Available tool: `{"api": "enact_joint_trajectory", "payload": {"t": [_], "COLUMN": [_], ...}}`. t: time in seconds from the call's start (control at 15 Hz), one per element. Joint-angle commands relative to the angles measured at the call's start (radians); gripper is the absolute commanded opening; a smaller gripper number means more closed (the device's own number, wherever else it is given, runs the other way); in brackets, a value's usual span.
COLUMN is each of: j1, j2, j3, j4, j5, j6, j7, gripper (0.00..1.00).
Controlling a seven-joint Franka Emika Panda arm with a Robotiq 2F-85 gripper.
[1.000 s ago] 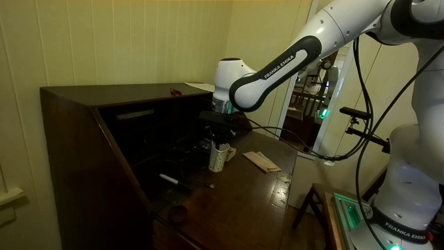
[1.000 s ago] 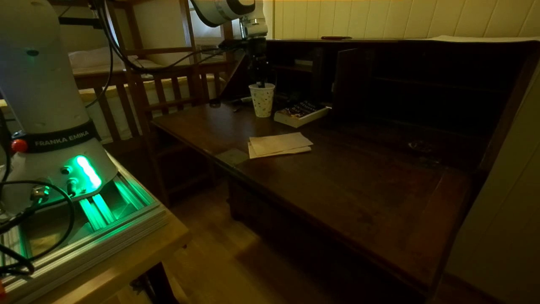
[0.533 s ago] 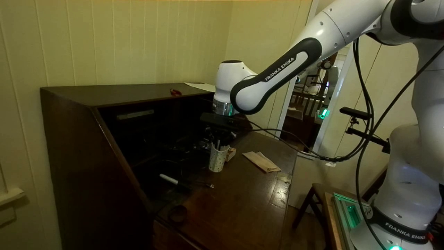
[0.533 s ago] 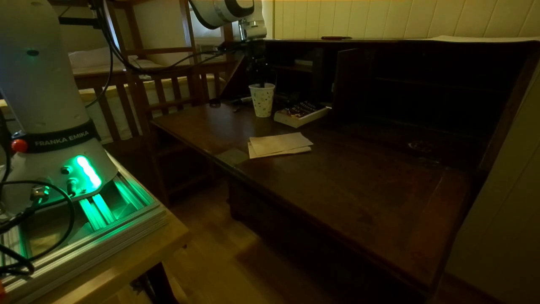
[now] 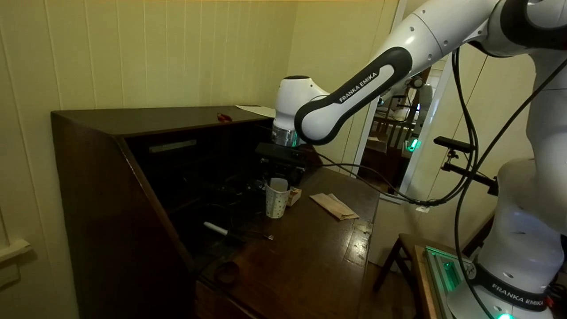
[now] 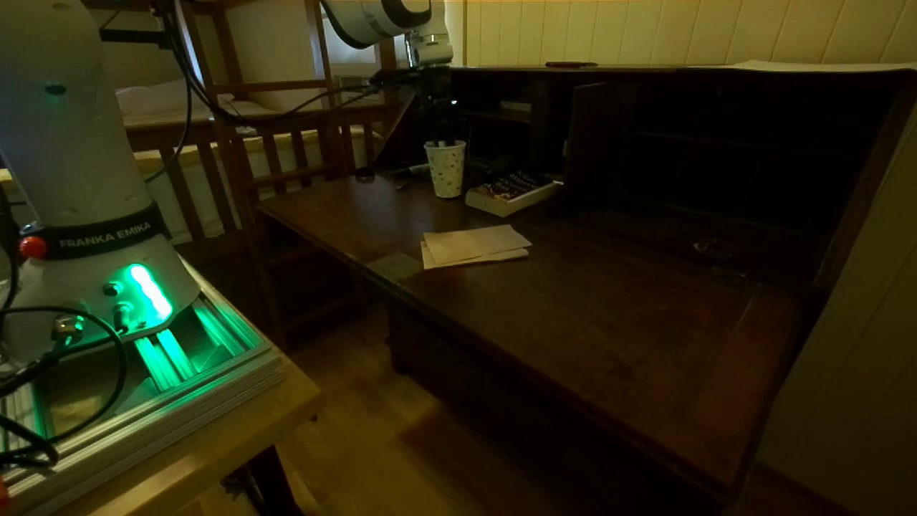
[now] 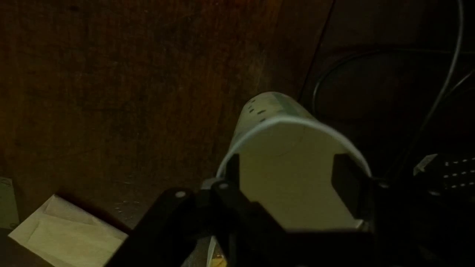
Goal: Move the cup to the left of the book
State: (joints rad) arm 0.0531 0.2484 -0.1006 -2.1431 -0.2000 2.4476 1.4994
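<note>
The cup [image 6: 447, 178], cream-white with small dots, stands upright on the dark desk in both exterior views. Beside it lies the book [image 6: 512, 192], a thick paperback with a printed cover; in an exterior view it is to the right of the cup. My gripper [image 7: 287, 170] points down into the mouth of the cup. Its fingers [image 7: 350, 187] are spread apart inside, close against opposite inner walls, and appear to touch them. Only the cup's inner wall shows between them. In an exterior view the cup [image 5: 275, 205] partly covers the book [image 5: 294, 197], and the fingertips are hidden inside the cup.
Folded tan paper [image 6: 476, 245] lies near the desk's front edge. A white marker [image 5: 215, 228] and a cable end [image 5: 268, 237] are close by, with a dark ring [image 5: 227, 272] farther off. The desk's dark raised shelves [image 6: 706, 165] stand behind.
The fingers, together inside the cup before, have spread apart to its walls. The cup has shifted very slightly, and its rim looks a little narrower in an exterior view. The arm has barely moved.
</note>
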Motion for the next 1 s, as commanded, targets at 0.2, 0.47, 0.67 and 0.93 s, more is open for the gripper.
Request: {"api": "enact_joint_trajectory", "payload": {"t": [0.2, 0.47, 0.67, 0.93], "j1": [-0.006, -0.007, -0.005, -0.005], "j2": [-0.026, -0.026, -0.025, -0.025], "j3": [0.002, 0.002, 0.0, 0.0], "j4": [-0.031, -0.031, -0.031, -0.03], "j5": [0.023, 0.03, 0.025, 0.023], "j6": [0.018, 0.018, 0.021, 0.02], "j7": [-0.03, -0.032, -0.024, -0.024], "gripper": [1.0, 1.0, 0.72, 0.44]}}
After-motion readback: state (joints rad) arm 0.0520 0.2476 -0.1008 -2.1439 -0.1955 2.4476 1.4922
